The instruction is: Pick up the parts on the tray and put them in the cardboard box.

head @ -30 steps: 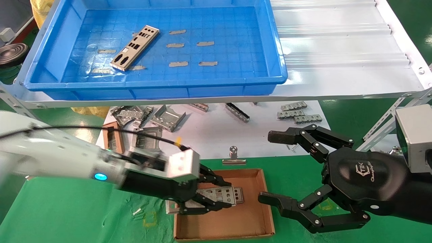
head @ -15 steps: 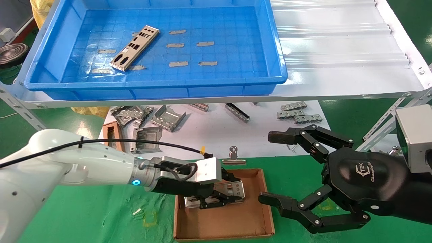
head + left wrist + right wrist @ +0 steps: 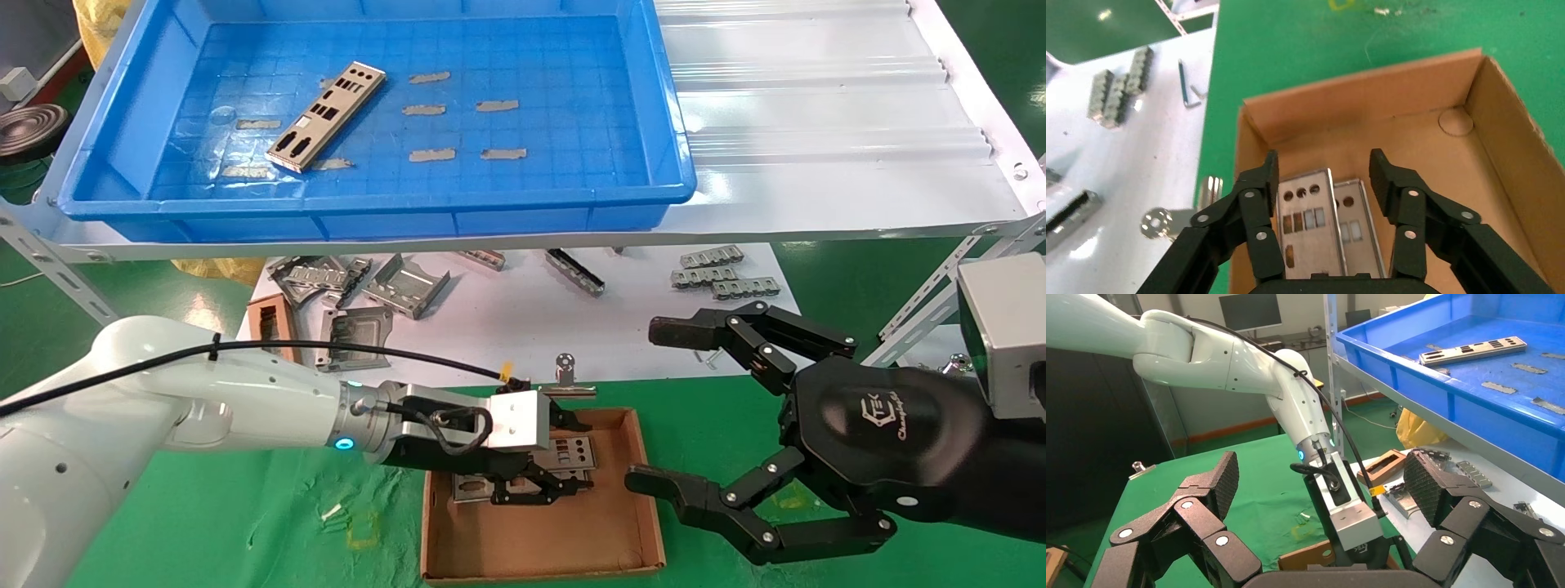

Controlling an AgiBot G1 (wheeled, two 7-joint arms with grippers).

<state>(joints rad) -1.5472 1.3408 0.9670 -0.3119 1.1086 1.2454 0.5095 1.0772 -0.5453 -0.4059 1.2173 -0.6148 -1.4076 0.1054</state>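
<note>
My left gripper (image 3: 574, 457) hangs low inside the cardboard box (image 3: 647, 498), open. Two silver plates lie on the box floor (image 3: 1425, 153) between its spread fingers: one plate (image 3: 1306, 223) overlapping a second plate (image 3: 1359, 226). In the head view they show as one silver patch (image 3: 572, 452) under the fingers. One more plate (image 3: 327, 116) lies slanted in the blue tray (image 3: 678, 155) on the shelf, also in the right wrist view (image 3: 1471, 350). My right gripper (image 3: 658, 404) hovers open and empty just right of the box.
Bent grey brackets (image 3: 359, 286), ridged grey strips (image 3: 719, 273), a small brown frame (image 3: 274, 331) and a binder clip (image 3: 564, 380) lie on the white sheet behind the box. Grey tape strips (image 3: 458, 106) dot the tray floor. A white corrugated sheet (image 3: 817, 122) is beside the tray.
My left gripper moved right over the box with a plate, lowered it and spread its fingers; the plate now lies on the other one. The right arm has not moved.
</note>
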